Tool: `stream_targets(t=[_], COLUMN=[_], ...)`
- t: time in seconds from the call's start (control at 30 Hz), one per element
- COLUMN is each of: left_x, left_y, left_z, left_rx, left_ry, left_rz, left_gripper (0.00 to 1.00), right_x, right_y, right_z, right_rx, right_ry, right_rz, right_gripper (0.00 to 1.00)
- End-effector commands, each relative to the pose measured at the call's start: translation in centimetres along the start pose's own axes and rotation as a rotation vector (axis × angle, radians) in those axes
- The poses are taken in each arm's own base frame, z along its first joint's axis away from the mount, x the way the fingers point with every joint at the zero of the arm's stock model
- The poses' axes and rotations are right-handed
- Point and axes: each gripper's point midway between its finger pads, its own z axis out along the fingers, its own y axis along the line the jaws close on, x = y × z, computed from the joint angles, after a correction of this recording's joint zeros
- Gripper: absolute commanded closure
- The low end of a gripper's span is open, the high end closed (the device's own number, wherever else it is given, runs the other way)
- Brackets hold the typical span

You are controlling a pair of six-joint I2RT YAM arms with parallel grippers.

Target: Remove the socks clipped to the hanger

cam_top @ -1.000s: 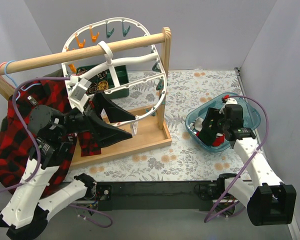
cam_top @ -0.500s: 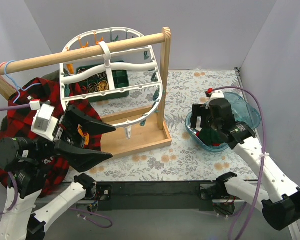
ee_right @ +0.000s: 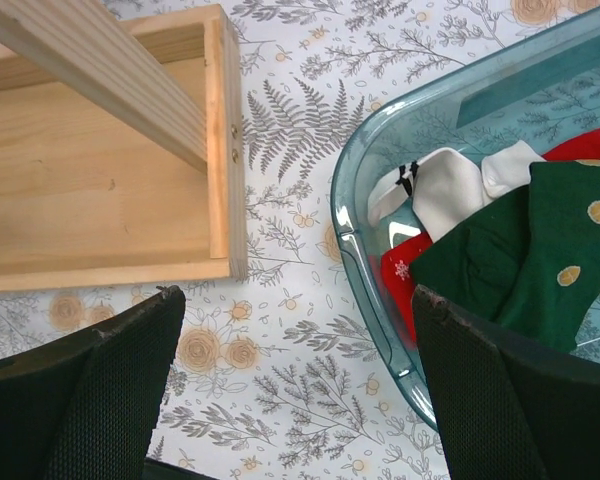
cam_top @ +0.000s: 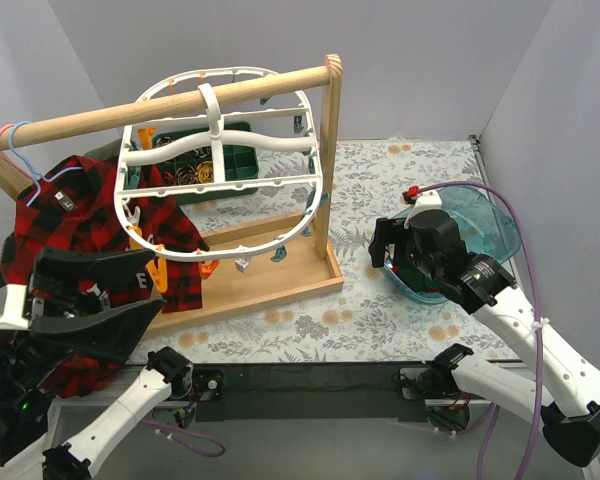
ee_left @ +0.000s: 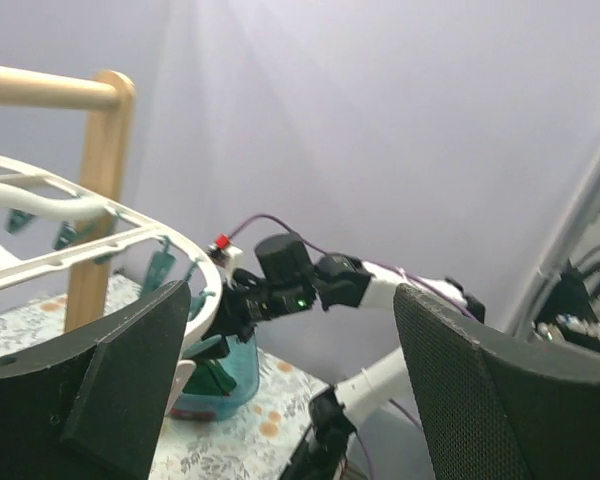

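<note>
The white oval hanger (cam_top: 220, 240) hangs by its hook from the wooden rail (cam_top: 160, 100), with orange and teal clips under its rim. Its rim also shows in the left wrist view (ee_left: 110, 215). A dark green tray with gold-coloured items (cam_top: 185, 172) shows through the frame. Red snowflake socks (ee_right: 405, 275) and green gold-dotted socks (ee_right: 540, 260) lie in the teal bin (ee_right: 365, 290). My left gripper (cam_top: 155, 283) is open and empty, near-left of the hanger. My right gripper (cam_top: 388, 255) is open and empty over the bin's left rim.
A red-and-black plaid shirt (cam_top: 70, 215) hangs on a thin blue-pink hanger (cam_top: 20, 145) at the rail's left end. The rail stand's wooden base (cam_top: 270, 275) and upright post (cam_top: 328, 160) lie between the arms. Grey walls close in on three sides.
My left gripper has drawn back from the hanger toward the near left, and the hanger has swung more level. My right gripper has moved left from over the bin to its left rim.
</note>
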Motion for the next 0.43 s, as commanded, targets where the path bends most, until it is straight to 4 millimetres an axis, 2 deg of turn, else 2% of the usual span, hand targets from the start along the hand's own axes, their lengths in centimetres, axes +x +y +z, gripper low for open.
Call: stream_targets(t=[0.0, 0.03, 0.13, 0.2, 0.4], left_x=[-1.4, -2.0, -0.9, -0.8, 0.9], left_y=[3.0, 3.9, 5.4, 6.2, 7.0], left_z=[-1.5, -2.4, -3.5, -5.0, -6.6], left_rx=[-0.205, -0.271, -0.347, -0.398, -0.453], left_ry=[-0.096, -0.141, -0.155, -0.193, -0.171], left_rz=[-0.019, -0.031, -0.077, -0.099, -0.152], left_gripper=[0.18, 0.19, 0.18, 0.18, 0.18], right_x=[-1.8, -1.8, -1.0, -0.5, 0.4], right_y=[1.3, 1.6, 1.9, 1.8, 1.9], right_z=[-0.6, -0.5, -0.4, -0.4, -0.6], right_rx=[-0.062, -0.079, -0.101, -0.102, -0.127], right_ry=[-0.067, -0.059, -0.034, -0.027, -0.017], right_rz=[0.013, 0.002, -0.001, 0.004, -0.009], right_gripper=[0.02, 0.02, 0.02, 0.02, 0.02])
